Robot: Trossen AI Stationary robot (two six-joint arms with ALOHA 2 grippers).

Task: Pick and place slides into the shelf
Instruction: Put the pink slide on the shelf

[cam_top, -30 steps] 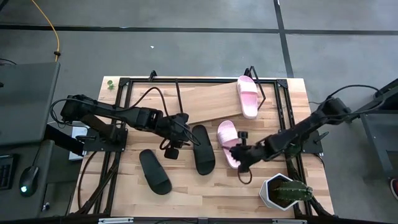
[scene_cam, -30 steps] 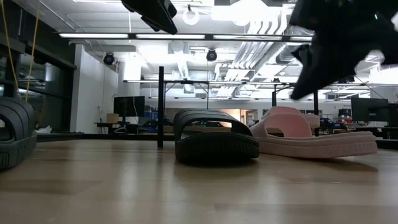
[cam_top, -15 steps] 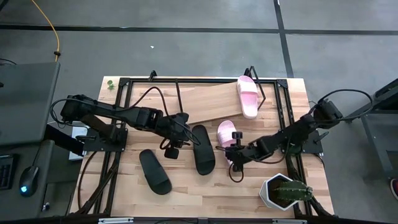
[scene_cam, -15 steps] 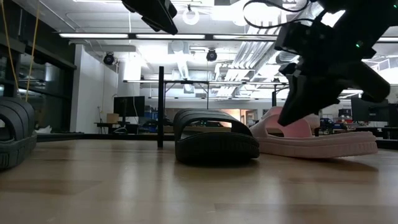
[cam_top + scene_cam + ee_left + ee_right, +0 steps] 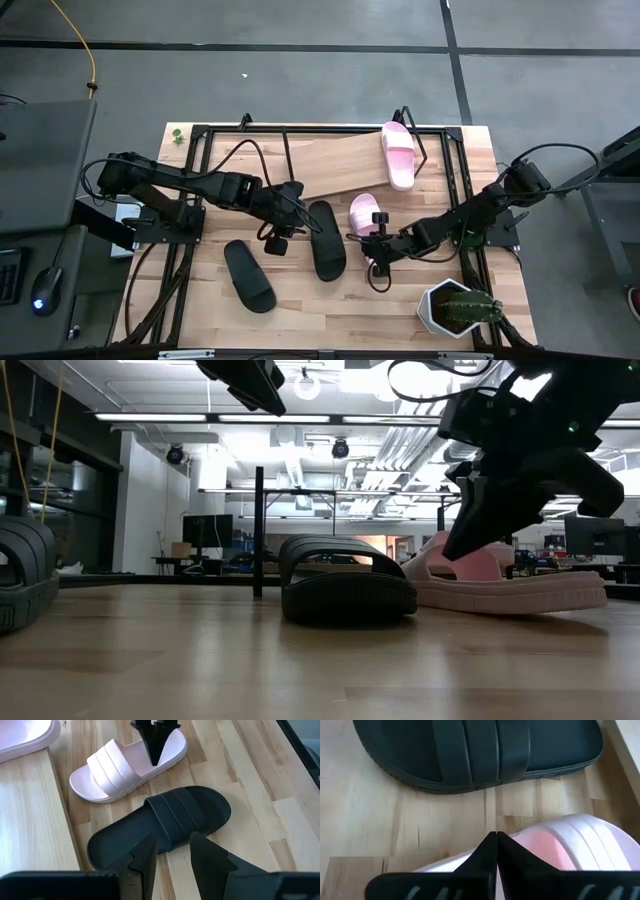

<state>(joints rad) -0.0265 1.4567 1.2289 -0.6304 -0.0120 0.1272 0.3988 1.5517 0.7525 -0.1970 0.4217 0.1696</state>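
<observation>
A: Which arm is nearer the loose pink slide (image 5: 362,225) at frame centre?
B: The right end effector (image 5: 376,246), clenched empty, tips over its bare footbed; its long axis runs up-down.

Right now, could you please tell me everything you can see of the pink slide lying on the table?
The pink slide is light pink and matte, foam-like, with one wide ribbed strap over an open toe. It lies sole-down on the wooden table, off the shelf, beside a black slide without touching it. The right pincer, shut, points down over its heel end; contact is unclear.
</observation>
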